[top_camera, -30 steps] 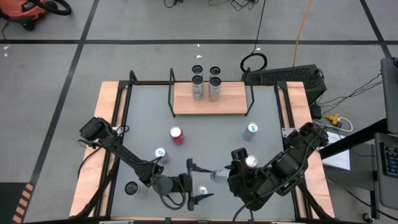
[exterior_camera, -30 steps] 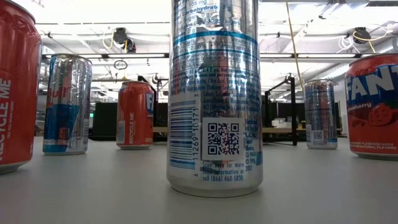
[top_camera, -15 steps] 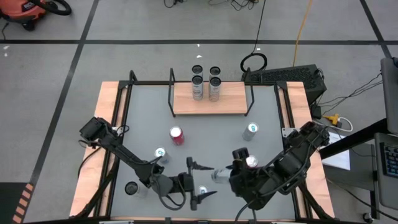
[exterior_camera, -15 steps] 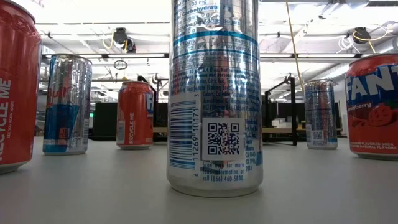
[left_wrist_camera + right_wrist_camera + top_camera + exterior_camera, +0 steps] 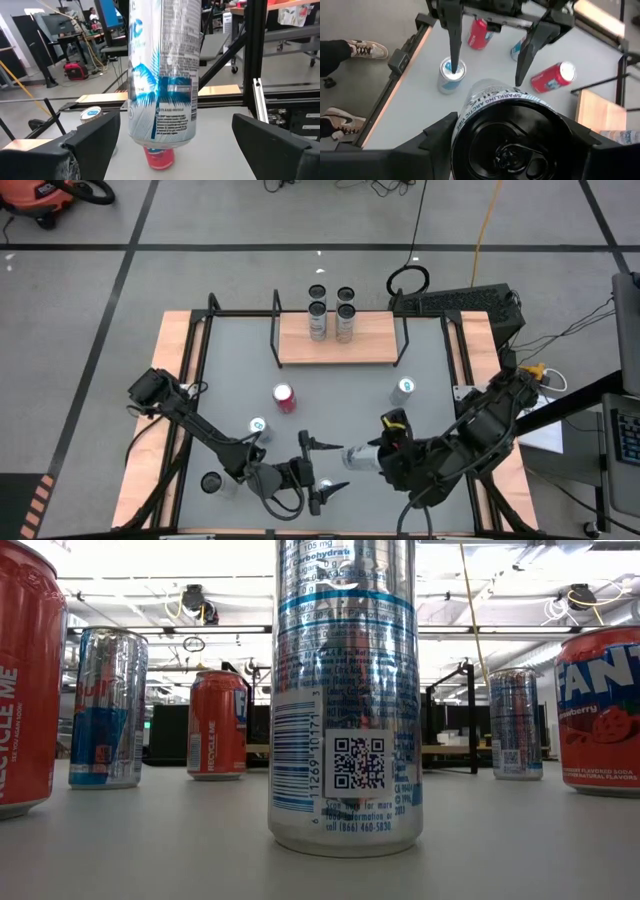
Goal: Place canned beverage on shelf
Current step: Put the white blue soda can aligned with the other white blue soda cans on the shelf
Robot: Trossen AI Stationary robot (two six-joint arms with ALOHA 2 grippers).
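Observation:
My right gripper (image 5: 368, 458) is shut on a silver and blue can (image 5: 352, 457), lifted over the table's near middle. My left gripper (image 5: 328, 470) points toward the table's right, wide open. Its two fingers stand on either side of the can's bottom end (image 5: 160, 137) with gaps and touch nothing. The shelf (image 5: 375, 340), a light-wood board with black rod frames, stands at the table's far edge. Several silver cans (image 5: 318, 315) stand on its far part. My right gripper pinches the can's upper wall just under the top rim (image 5: 462, 120) between its two fingers (image 5: 437, 137), one on each side. The fingers come slanting down from the table's right. The can is lifted clear and tilted, its bottom toward my left gripper.
Another silver can (image 5: 323, 485) stands on the table by my left gripper's near finger and fills the low view (image 5: 345, 690). A red can (image 5: 285, 398), blue-topped cans (image 5: 258, 425) (image 5: 403, 388) and a Fanta can (image 5: 600, 710) stand around. Black frame rails edge the table.
My right gripper has gone a little toward the table's right edge with the silver can, and its wrist now covers the red-topped can that showed beside it. My left gripper has stayed wide open.

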